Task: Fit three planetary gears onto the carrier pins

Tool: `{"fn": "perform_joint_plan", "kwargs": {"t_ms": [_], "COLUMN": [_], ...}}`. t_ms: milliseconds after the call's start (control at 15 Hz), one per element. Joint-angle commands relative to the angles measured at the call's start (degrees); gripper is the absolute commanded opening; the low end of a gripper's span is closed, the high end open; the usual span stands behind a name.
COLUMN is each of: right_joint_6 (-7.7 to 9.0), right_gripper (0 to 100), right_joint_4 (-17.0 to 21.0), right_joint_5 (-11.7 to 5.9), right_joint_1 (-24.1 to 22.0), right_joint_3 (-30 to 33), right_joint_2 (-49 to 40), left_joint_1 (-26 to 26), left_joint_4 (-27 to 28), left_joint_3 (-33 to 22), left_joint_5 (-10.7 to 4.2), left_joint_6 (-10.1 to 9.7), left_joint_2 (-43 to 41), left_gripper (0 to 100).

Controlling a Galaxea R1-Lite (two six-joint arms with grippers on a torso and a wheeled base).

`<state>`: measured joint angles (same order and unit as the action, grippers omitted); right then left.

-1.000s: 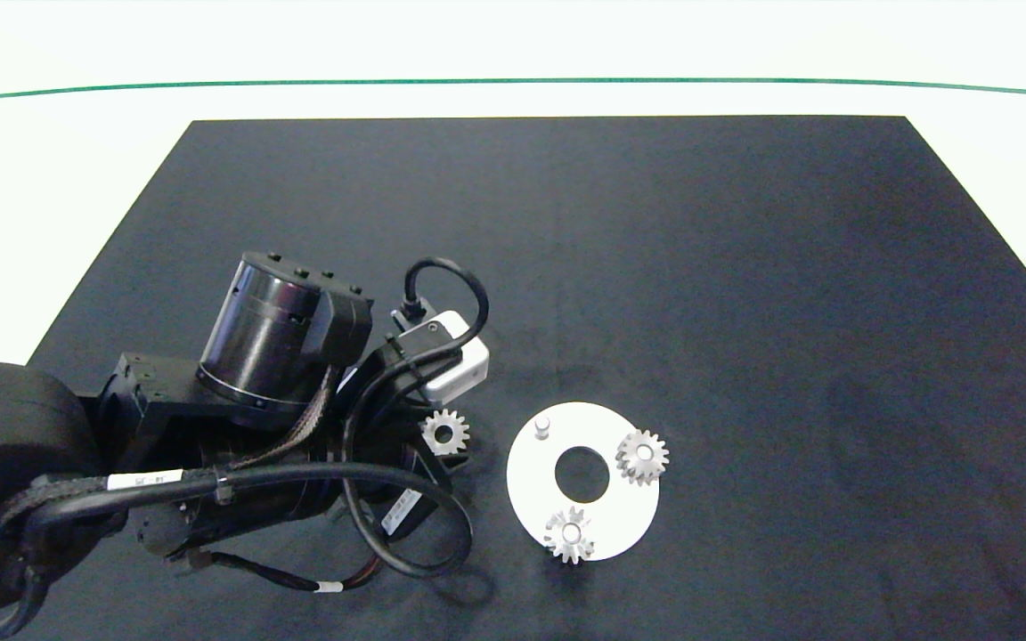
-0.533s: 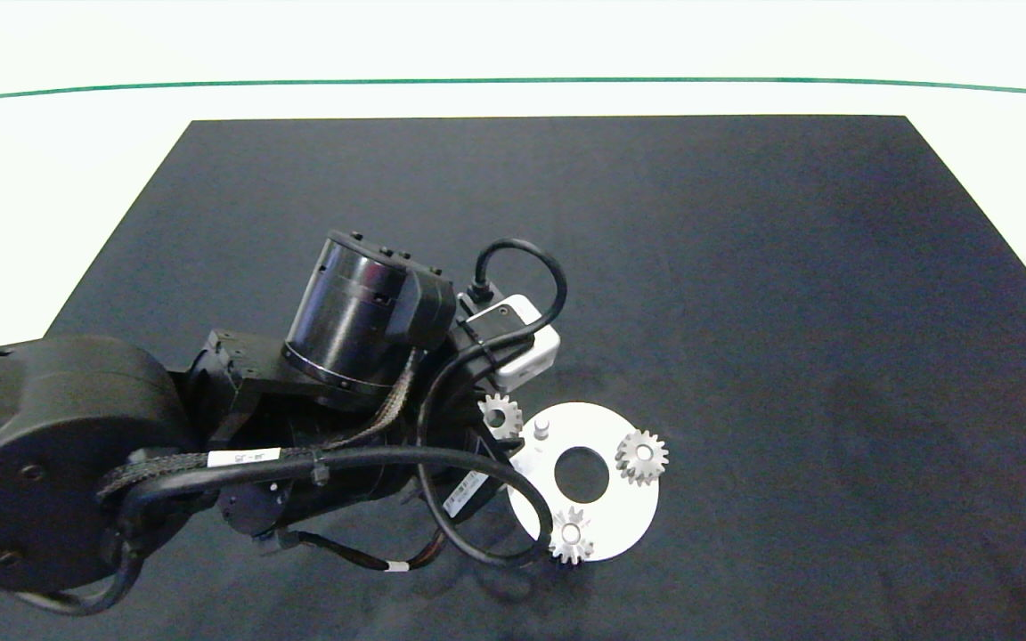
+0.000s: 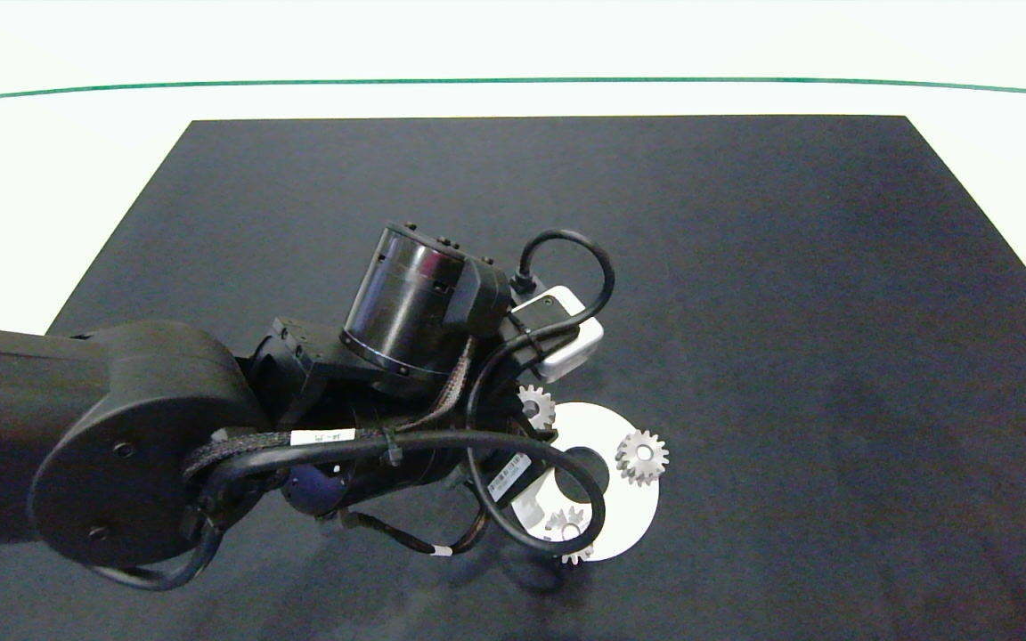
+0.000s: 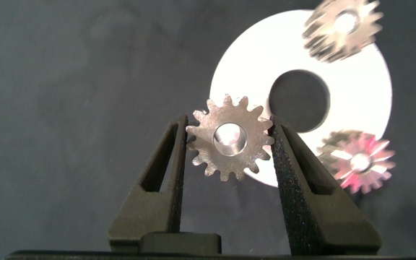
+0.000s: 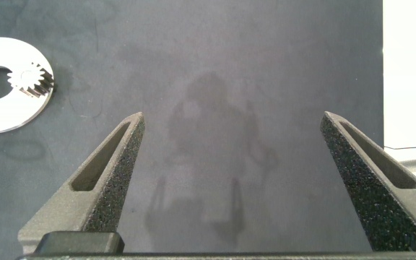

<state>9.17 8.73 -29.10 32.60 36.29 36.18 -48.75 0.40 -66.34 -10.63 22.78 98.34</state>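
Since the earlier frames the left arm has swung in from the tabletop's left part toward the white disc point(image 3: 624, 499), carrying the third gear point(image 3: 536, 407) from well short of the disc to its near edge, where the held gear and gripper finger now cover the free pin and the arm's cables cover part of the lower gear. Left pincer point(image 4: 228, 144) is pinching that gear flat-on between its two dark pads, teeth pressed against each pad, bore facing the wrist camera and hanging above the disc's edge beside the centre hole. Right pincer point(image 5: 233, 180) is spread wide over bare dark mat point(image 5: 266, 65), off to the side of the disc and idle. By my reading the job is two-thirds done: one seated gear point(image 3: 642, 457) sits on the disc's right, another seated gear point(image 3: 569, 527) at its lower edge, each on a pin. Count: three gears, two mounted and one in hand; one disc; three pins expected, none of them plainly visible now. What is left is to line the held gear's bore over the hidden pin, lower and release.
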Motion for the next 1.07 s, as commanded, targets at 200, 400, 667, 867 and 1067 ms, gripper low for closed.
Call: {"fn": "perform_joint_plan", "kwargs": {"t_ms": [200, 400, 667, 867, 1067], "right_joint_6": [0.06, 0.06, 0.06, 0.06, 0.06], "right_gripper": [100, 100, 100, 100, 100], "right_joint_4": [0.06, 0.06, 0.06, 0.06, 0.06], "right_joint_5": [-0.17, -0.17, -0.08, -0.17, -0.17], "right_joint_1": [0.01, 0.01, 0.01, 0.01, 0.01], "right_joint_3": [-0.08, -0.17, -0.26, -0.08, 0.01], "right_joint_2": [0.03, 0.12, 0.12, 0.21, 0.21], "left_joint_1": [-1.00, -1.00, -0.64, -0.56, -0.29], "left_joint_4": [-0.14, -0.31, -0.31, -0.31, -0.23], "left_joint_3": [-0.54, -0.90, -1.51, -1.60, -1.77], "left_joint_5": [-0.18, -0.18, -0.27, -0.27, -0.27], "left_joint_6": [0.07, 0.07, 0.24, 0.24, 0.33], "left_joint_2": [2.12, 3.26, 3.79, 3.79, 3.79], "left_gripper": [1, 1, 1, 1, 1]}}
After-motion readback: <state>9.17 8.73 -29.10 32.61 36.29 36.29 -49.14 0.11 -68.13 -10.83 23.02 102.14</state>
